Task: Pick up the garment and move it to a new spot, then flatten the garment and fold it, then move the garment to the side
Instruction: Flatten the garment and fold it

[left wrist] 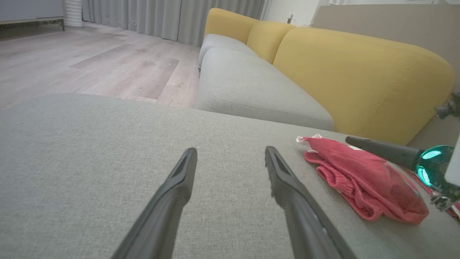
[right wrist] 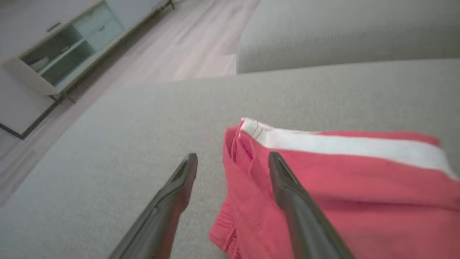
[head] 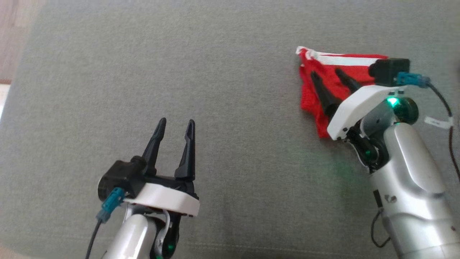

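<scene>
Hovering with fingers (right wrist: 294, 201) spread and empty over the folded red garment (right wrist: 359, 180), whose edge lies between them, right gripper (right wrist: 233, 155) could snag a layer and undo the fold if dragged back low; left gripper (head: 176, 121) sits open, empty, well apart.

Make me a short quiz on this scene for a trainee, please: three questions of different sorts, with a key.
1. True or false: the right end effector is shut on the red garment.
2. What does the garment lie on? A) a wooden table B) the grey cushion C) a metal tray
3. What colour is the band along the garment's far edge?

Key
1. False: its fingers stand apart over the garment.
2. B.
3. White.
</scene>
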Robot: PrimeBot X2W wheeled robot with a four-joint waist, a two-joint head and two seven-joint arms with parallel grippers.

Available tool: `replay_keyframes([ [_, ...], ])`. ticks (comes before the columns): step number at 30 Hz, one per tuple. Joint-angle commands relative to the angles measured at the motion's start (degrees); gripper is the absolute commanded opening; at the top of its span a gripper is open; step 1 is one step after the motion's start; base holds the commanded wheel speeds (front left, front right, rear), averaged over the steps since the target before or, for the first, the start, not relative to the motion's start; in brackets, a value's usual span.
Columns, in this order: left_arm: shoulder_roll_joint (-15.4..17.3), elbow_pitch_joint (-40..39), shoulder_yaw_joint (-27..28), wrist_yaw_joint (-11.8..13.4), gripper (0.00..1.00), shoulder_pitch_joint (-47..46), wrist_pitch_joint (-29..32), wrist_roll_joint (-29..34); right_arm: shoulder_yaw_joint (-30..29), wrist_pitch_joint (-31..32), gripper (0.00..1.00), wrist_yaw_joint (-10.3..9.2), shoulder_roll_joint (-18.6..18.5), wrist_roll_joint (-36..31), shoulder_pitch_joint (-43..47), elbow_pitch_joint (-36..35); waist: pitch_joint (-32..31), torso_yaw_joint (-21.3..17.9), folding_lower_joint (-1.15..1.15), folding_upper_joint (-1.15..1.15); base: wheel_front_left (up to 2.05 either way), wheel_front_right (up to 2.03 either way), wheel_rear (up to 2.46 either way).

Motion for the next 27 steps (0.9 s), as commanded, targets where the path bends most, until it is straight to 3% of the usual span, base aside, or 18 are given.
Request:
replay_keyframes([
  [1,-0.1,-1.7,2.6,0.2,1.00,-1.3,-0.3,0.4,1.1,-1.7,1.00,-0.04,0.4,0.7,0.5,-3.9,-0.7,-1.2,0.00,0.00,0.00,0.00,0.00],
  [7,-0.1,-1.6,4.8,-0.4,1.00,-0.2,-0.3,1.6,-1.6,-12.1,1.00,-0.04,-5.6,-5.3,8.3,-10.5,-2.3,-4.5,0.00,0.00,0.00,0.00,0.00],
  [19,-0.1,-4.3,9.6,-0.3,1.00,3.6,-0.3,3.5,-8.4,-24.2,0.99,-0.04,-5.7,-10.6,15.7,-10.2,-3.6,-8.3,0.00,0.00,0.00,0.00,0.00],
  [20,-0.1,-4.6,9.9,-0.4,1.00,4.0,-0.3,3.7,-8.4,-24.7,0.73,-0.04,-5.6,-10.7,15.7,-9.9,-3.6,-8.4,0.00,0.00,0.00,0.00,0.00],
  [21,-0.1,-4.8,10.1,-0.4,1.00,4.3,-0.3,3.9,-8.4,-25.0,0.29,-0.04,-5.3,-10.7,15.7,-9.7,-3.7,-8.5,0.00,0.00,0.00,0.00,0.00],
  [22,-0.1,-5.0,10.3,-0.4,1.00,4.5,-0.3,4.1,-8.2,-24.9,0.02,-0.04,-5.2,-10.4,15.5,-9.4,-3.7,-8.5,0.00,0.00,0.00,0.00,0.00],
  [27,-0.1,-6.2,10.5,-0.3,1.00,4.3,-0.3,4.1,-7.0,-23.8,0.00,-0.04,-5.3,-9.6,13.1,-8.1,-2.4,-7.6,0.00,0.00,0.00,0.00,0.00],
])
